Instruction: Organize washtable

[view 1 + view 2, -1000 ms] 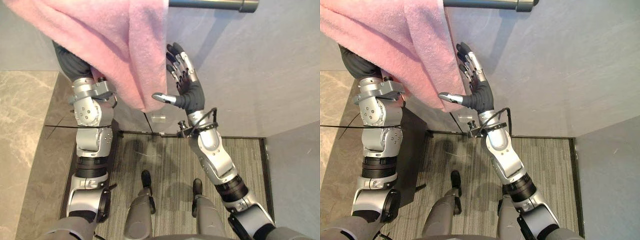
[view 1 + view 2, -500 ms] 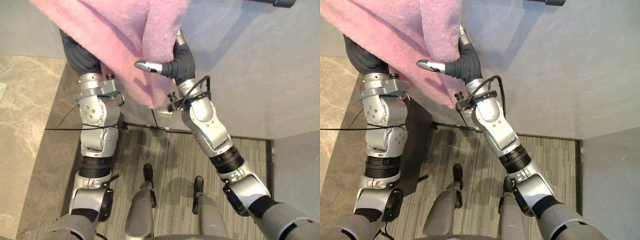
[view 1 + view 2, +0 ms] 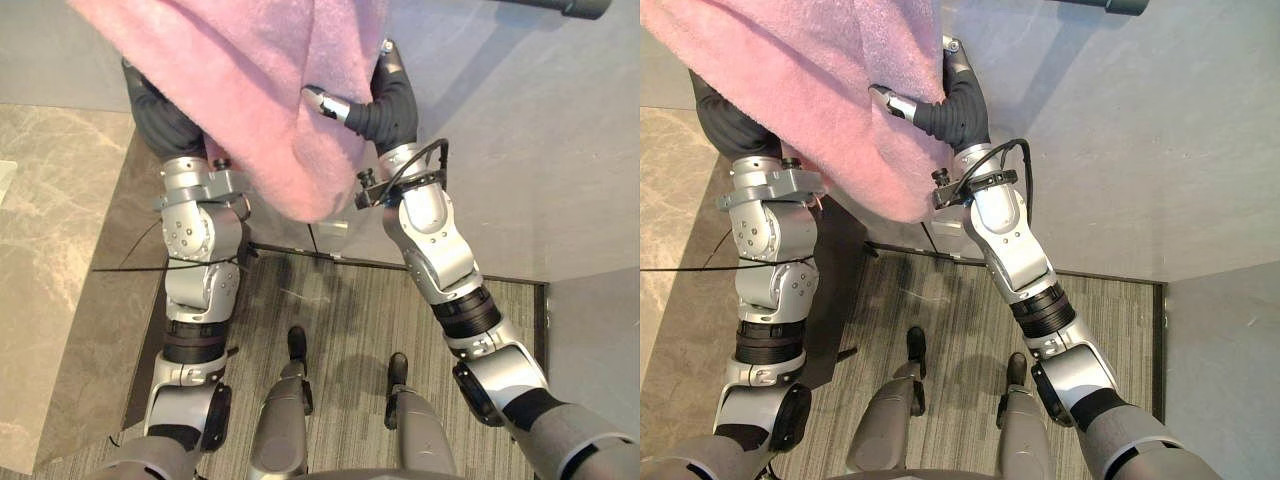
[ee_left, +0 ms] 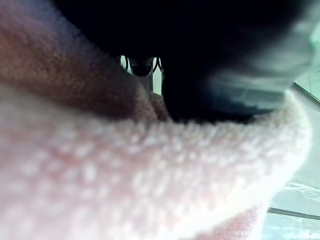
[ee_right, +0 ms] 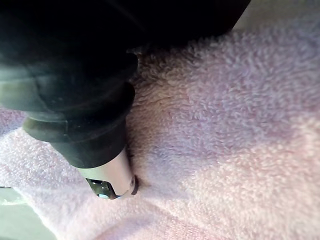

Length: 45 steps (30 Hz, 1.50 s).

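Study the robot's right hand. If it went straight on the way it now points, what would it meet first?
The pink towel: the right hand lies against it, pointing up into the cloth. Behind that is probably the grey wall, though depth is unclear.

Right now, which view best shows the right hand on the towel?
Right wrist view: right hand, thumb pressed into the pink towel, close. Both eye views show thumb and wrist, farther off; left wrist view, towel.
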### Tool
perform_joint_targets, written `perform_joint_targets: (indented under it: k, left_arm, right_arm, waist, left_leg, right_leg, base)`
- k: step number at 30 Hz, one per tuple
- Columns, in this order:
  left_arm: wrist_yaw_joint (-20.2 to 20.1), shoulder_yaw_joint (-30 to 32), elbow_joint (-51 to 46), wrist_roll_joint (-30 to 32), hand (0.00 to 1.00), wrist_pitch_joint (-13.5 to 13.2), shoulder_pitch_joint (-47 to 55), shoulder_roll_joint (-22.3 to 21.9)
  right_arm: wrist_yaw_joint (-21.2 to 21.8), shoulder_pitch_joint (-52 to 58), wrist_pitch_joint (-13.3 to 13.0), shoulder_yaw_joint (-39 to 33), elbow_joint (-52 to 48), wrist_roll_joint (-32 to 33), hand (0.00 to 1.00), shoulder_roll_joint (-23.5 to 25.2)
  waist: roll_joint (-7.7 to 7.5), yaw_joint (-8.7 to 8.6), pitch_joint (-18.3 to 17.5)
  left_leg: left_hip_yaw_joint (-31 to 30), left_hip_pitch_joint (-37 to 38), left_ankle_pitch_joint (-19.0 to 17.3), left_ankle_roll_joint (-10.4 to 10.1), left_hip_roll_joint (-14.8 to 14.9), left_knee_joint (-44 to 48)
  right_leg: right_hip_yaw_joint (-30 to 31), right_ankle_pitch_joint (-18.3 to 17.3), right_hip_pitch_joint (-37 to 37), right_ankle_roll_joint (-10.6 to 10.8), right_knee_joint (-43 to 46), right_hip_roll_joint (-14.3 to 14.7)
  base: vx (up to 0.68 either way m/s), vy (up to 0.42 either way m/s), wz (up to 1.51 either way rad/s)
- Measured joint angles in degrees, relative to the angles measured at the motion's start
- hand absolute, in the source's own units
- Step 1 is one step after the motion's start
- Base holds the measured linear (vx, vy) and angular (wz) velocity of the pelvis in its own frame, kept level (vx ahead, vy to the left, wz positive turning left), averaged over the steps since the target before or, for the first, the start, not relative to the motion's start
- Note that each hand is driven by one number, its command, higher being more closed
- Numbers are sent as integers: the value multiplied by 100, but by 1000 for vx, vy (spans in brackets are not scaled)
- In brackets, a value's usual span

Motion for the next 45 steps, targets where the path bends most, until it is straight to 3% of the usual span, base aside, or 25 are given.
perform_joint_targets:
  k: [7,11,15,23,29,35,45]
  left_arm:
    - [-7,132,-5,3,100,-10,164,0]
    - [-8,309,-35,7,100,-12,213,2]
    - [-153,310,-252,19,100,-11,346,1]
    - [-253,298,-319,119,100,-8,425,-94]
    - [-240,300,-319,118,100,-9,449,-114]
    - [-210,418,-319,116,100,-16,672,-201]
    - [68,833,-397,120,100,-30,754,-332]
  right_arm:
    - [9,189,-14,-459,-191,-76,100,-160]
    - [0,583,-30,-1082,-565,-105,100,-392]
    - [0,757,-37,-1297,-758,-148,100,-464]
    - [86,1253,-278,-1342,-1223,-153,100,-456]
    - [138,1315,-278,-1317,-1203,-138,100,-427]
    - [245,1499,-281,-1106,-1158,38,100,-265]
    - [263,1501,-409,-451,-1062,306,100,36]
  waist:
    - [-1,-10,-1]
    - [-6,-7,-3]
    - [-26,-80,-16]
    - [-27,-148,-21]
    - [-29,-139,-24]
    - [-175,-145,-200]
    - [-172,-137,-283]
  left_leg:
    - [-3,4,19,7,-29,-10]
    - [44,-10,15,12,-24,-10]
    - [144,-79,20,16,-14,-1]
    - [182,-101,39,45,16,51]
    - [215,-95,27,48,30,76]
    - [310,-94,-12,10,105,106]
    - [337,-209,-237,15,190,491]
  right_leg:
    - [-8,0,-3,2,31,-39]
    - [-8,0,-17,4,24,-74]
    - [31,18,-112,10,-13,-79]
    - [34,58,-131,54,-23,-31]
    - [52,58,-131,54,-18,-29]
    - [144,59,-200,46,-9,33]
    - [193,61,-185,43,-24,71]
  base:
    - [-3,2,2]
    - [-2,1,1]
    - [10,-4,-7]
    - [76,-27,-4]
    - [12,-6,-1]
    - [5,-19,-10]
    - [31,-7,-4]
